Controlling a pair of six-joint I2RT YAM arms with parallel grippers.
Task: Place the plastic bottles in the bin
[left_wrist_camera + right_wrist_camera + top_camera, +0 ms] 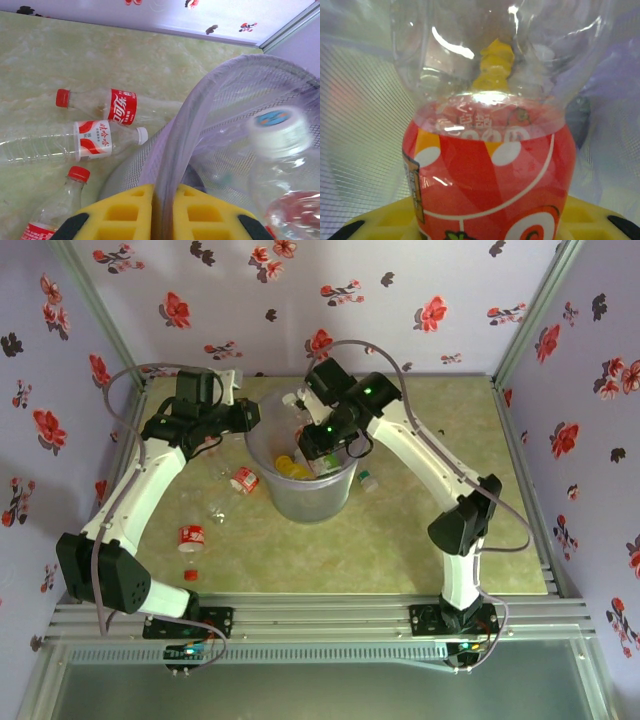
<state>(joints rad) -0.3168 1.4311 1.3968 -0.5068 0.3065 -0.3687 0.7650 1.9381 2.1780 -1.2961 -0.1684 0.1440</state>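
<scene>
The bin (318, 502) stands mid-table, a translucent greyish-lilac bucket. My left gripper (167, 202) is shut on the bin's rim (182, 135), one yellow finger on each side of the wall; from above the left gripper (250, 418) sits at the bin's left edge. My right gripper (322, 447) hangs over the bin's mouth, shut on a clear plastic bottle with a red label (490, 170). Past that bottle a yellow bottle (494, 65) lies inside the bin, and the yellow bottle (290, 466) shows from above too. The bottle in my right gripper has a white cap.
Three plastic bottles lie on the table left of the bin: a red-capped one (120, 106), a white-capped one (92, 140) and another red-capped one (60, 200). Another small bottle (368, 480) lies right of the bin. One bottle's red cap (190, 574) sits near the front left.
</scene>
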